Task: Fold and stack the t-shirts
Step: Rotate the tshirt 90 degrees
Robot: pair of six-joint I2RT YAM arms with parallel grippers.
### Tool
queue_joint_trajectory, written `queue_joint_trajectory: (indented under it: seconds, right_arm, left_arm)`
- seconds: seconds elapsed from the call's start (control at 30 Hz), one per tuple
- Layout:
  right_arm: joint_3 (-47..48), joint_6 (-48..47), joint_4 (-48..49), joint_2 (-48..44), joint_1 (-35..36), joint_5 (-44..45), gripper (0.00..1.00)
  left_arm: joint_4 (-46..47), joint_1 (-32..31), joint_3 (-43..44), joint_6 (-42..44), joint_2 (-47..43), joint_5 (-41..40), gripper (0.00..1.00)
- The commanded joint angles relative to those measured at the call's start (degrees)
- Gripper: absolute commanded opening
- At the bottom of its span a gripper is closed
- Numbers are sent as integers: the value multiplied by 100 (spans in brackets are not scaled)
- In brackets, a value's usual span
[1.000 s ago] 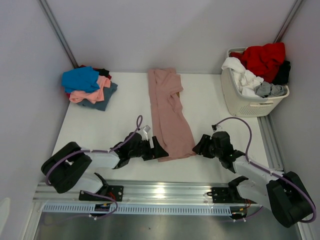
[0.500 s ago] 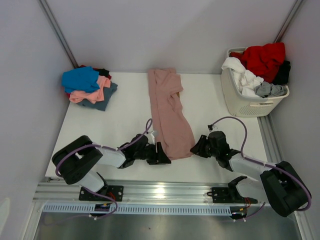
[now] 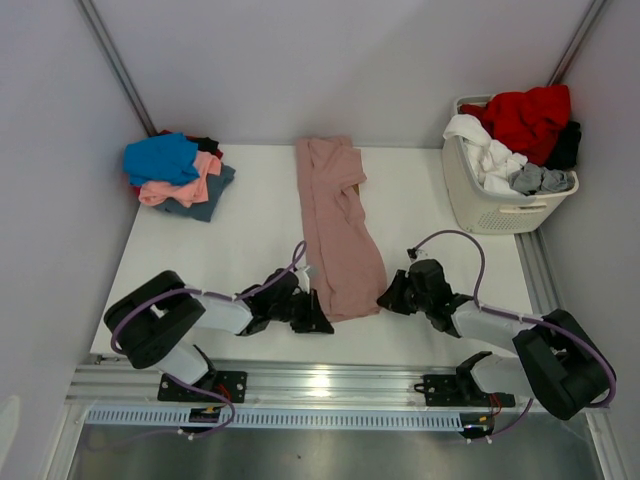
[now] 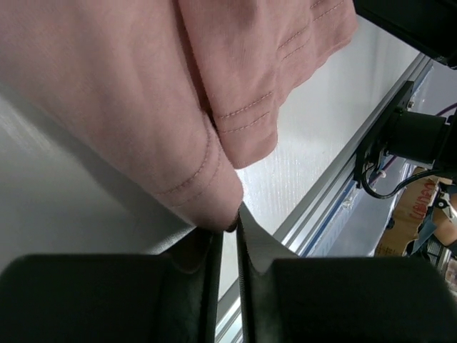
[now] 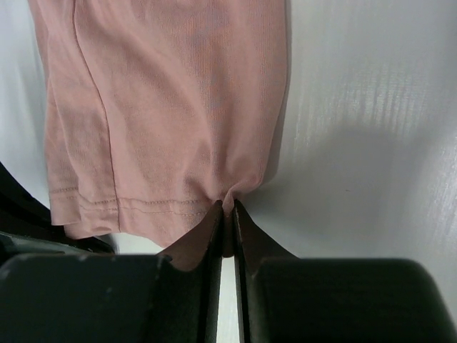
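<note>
Since 1 s ago both arms have slid in to the bottom hem of the pink shirt (image 3: 335, 230) and both claws have closed. L claw (image 3: 320, 318) now pinches the hem's lower-left corner, R claw (image 3: 386, 297) the lower-right one. Wrist views show cloth nipped betw the fingertips on both sides. Shirt lies as a long strip on the table (image 3: 230, 250), top centre down to lower centre of frame. Upper left: pile of shirts (image 3: 178, 175). Upper right: basket (image 3: 470, 205) w/ more shirts (image 3: 525, 115).
</note>
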Motion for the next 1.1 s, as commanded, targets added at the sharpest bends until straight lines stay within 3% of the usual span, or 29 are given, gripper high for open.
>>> queue_joint_trajectory:
  seconds: [0.0,0.2,0.37,0.5,0.87,0.97,1.07]
  right_arm:
    - [189,-66,-61,85,79,16,11]
    - [241,-127,-166,76,123,16,12]
    - [215,-154,-167,85,141,34,12]
    - [198,-119,-140,111,167,8,11]
    - [251,-110,-290,-47,237,95,11]
    - [242,-110,-325,-108,237,130,11]
    - [224,-101,-360,-143,237,157,11]
  left_arm:
    - [-306,-46,214,231,113,-144,17]
    - [-631,-46,74,266,-264,-389,33]
    - [-895,-46,-268,169,-818,-1013,64]
    - [-1220,-37,64,345,-529,-1164,67]
    - [-2046,-28,786,600,332,-1409,53]
    - [-2213,-19,935,644,499,-1436,41]
    - [-2302,-19,1006,679,544,-1480,8]
